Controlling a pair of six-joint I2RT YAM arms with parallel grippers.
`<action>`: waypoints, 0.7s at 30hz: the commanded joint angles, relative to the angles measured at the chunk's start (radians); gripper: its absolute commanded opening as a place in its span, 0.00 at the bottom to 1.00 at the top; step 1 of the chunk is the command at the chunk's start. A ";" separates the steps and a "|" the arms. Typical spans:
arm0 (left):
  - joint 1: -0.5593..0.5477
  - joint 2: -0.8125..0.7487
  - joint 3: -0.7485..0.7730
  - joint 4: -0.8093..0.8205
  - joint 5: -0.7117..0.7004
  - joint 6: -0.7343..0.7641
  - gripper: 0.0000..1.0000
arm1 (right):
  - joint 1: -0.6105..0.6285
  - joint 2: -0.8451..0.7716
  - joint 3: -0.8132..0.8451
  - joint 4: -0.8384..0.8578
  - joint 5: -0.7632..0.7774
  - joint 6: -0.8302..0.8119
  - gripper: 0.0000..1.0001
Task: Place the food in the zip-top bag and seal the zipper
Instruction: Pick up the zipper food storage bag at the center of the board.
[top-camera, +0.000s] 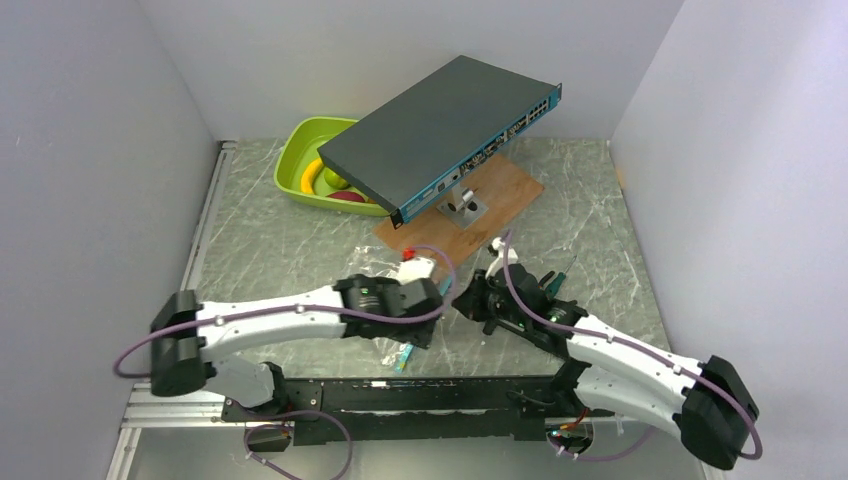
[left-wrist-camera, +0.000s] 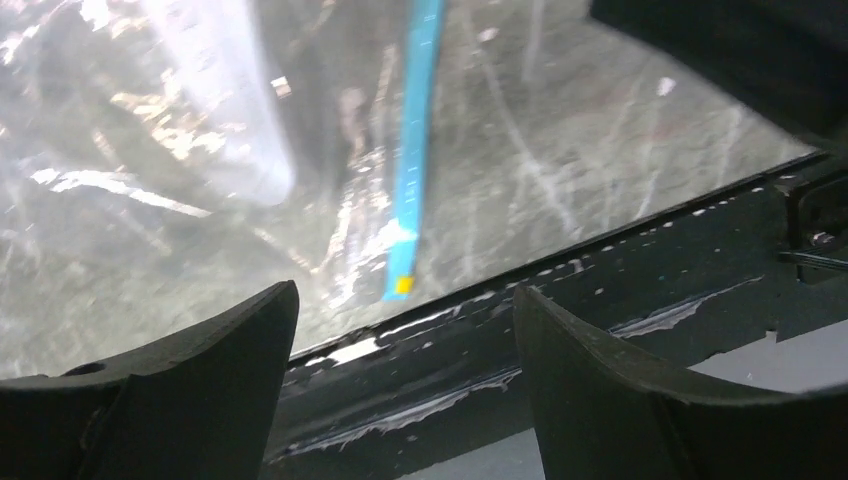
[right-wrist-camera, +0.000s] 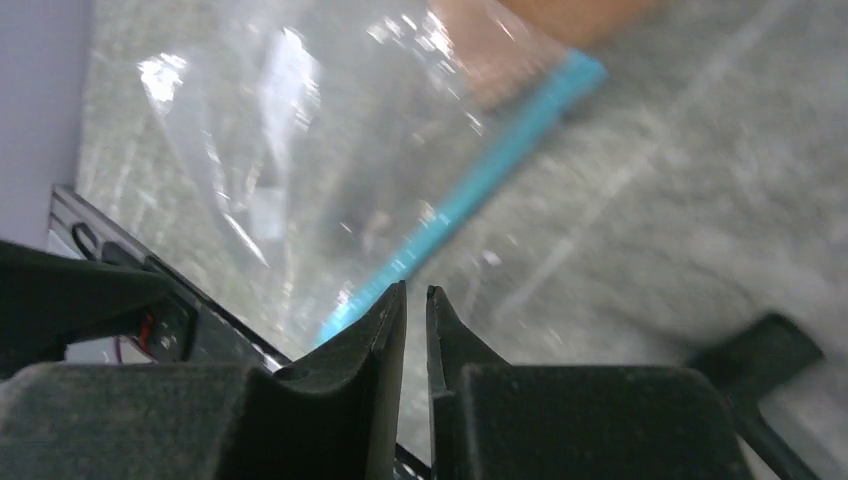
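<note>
The left claw (left-wrist-camera: 402, 297) stands wide, with nothing between its fingers. It hangs over the near end of the zipper (left-wrist-camera: 415, 130). That teal strip runs away from the claw across the zip-top bag (left-wrist-camera: 200, 150), which lies flat and clear on the tabletop (top-camera: 280, 240). The strip's near end carries a small yellow mark and stops just short of the black rail (left-wrist-camera: 600, 300) along the tabletop's near edge.

The right claw (right-wrist-camera: 415, 292) is narrow, its fingers parted by only a thin slit with nothing seen in it. One end of the teal strip lies just beside its fingertips, and the strip slants away up and to the right across the bag. I cannot tell whether the fingertips touch the plastic.

From above, the two claws sit close together near the middle of the tabletop's front, and the arms hide most of the bag.

The food is well apart from the bag, in the green tray (top-camera: 295, 150) at the far left. A banana (top-camera: 312, 178), a green apple (top-camera: 335, 180) and a red piece (top-camera: 347, 196) show there. A flat dark box (top-camera: 440, 130) tilts on a stand above a wooden board (top-camera: 500, 195), and its corner partly covers the tray.
</note>
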 joint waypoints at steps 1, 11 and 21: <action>-0.102 0.162 0.139 -0.020 -0.143 0.026 0.81 | -0.085 -0.086 -0.113 -0.028 -0.175 0.076 0.16; -0.124 0.431 0.214 0.003 -0.138 0.074 0.76 | -0.222 -0.144 -0.262 0.056 -0.345 0.123 0.16; -0.011 0.351 -0.027 0.272 0.018 0.113 0.73 | -0.226 -0.107 -0.269 0.131 -0.387 0.129 0.16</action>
